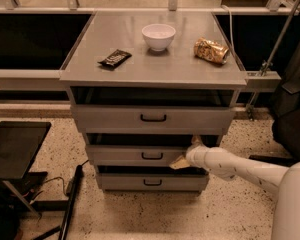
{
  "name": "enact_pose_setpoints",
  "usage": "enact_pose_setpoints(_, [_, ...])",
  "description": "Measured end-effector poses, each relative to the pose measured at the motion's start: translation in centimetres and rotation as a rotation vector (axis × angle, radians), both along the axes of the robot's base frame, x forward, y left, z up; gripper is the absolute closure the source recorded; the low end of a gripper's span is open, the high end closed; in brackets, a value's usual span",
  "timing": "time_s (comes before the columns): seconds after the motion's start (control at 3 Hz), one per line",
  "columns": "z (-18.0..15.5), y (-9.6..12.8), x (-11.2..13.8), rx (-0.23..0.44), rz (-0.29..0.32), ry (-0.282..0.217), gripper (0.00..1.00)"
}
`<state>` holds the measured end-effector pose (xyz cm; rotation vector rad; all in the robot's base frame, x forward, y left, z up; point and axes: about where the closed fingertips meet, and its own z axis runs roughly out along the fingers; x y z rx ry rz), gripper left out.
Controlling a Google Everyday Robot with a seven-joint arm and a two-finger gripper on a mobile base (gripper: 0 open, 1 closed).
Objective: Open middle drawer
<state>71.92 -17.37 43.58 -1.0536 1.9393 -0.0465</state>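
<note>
The cabinet has a grey worktop [155, 71] carrying a white bowl [158, 36], a dark snack bar [114, 58] and a crumpled gold packet [211, 50]. Three grey drawers sit stacked beneath it. The middle drawer [125, 155] lies between the top drawer [110, 119] and the bottom drawer [120, 182], with its black loop handle [152, 156] at the centre of the front. The white arm [240, 168] enters from the lower right. The gripper [188, 152] sits against the right part of the middle drawer front, just right of the handle and not on it. The fingers [179, 162] stand apart, one tip at the front's top edge and one near its lower edge, with nothing seen held.
</note>
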Motion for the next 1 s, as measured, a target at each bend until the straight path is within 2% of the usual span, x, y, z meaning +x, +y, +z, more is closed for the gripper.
enact_pose_setpoints(0.33, [0.00, 0.00, 0.00, 0.000, 0.000, 0.000, 0.00])
enact_pose_setpoints(0.67, [0.00, 0.01, 0.00, 0.000, 0.000, 0.000, 0.19])
enact_pose_setpoints(1.0, [0.00, 0.01, 0.00, 0.000, 0.000, 0.000, 0.42])
